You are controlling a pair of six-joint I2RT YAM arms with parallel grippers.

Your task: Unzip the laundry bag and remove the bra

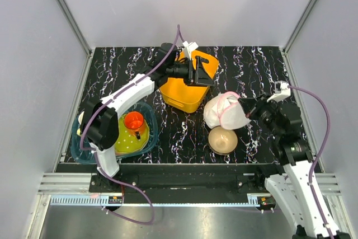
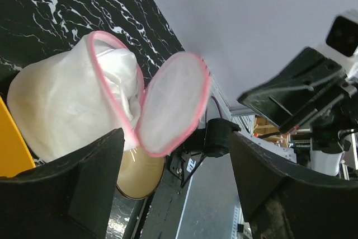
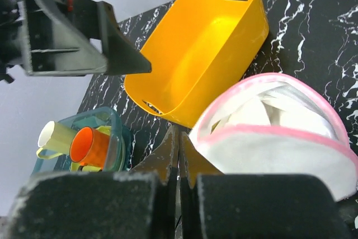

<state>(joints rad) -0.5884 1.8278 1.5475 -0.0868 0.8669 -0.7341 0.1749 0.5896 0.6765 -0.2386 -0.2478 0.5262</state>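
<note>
The laundry bag (image 1: pixel 224 110) lies right of the table's middle with its pink rim unzipped and its mesh flap (image 2: pixel 170 102) standing open. Cream-white fabric of the bra (image 3: pixel 274 102) shows inside the opening, and also in the left wrist view (image 2: pixel 120 76); its beige part is hidden. My right gripper (image 1: pixel 246 107) is shut, with its tips (image 3: pixel 180 138) in the air to the right of the bag, clear of the pink zipper trim (image 3: pixel 268 131). My left gripper (image 1: pixel 197 72) is open and empty above the orange basket, left of the bag and apart from it (image 2: pixel 176 194).
An orange plastic basket (image 1: pixel 179 93) stands just left of the bag. A stiff tan dome bowl (image 1: pixel 222 140) sits in front of the bag. A clear blue container (image 1: pixel 151 135) holding an orange cup (image 1: pixel 134 121) is at the near left.
</note>
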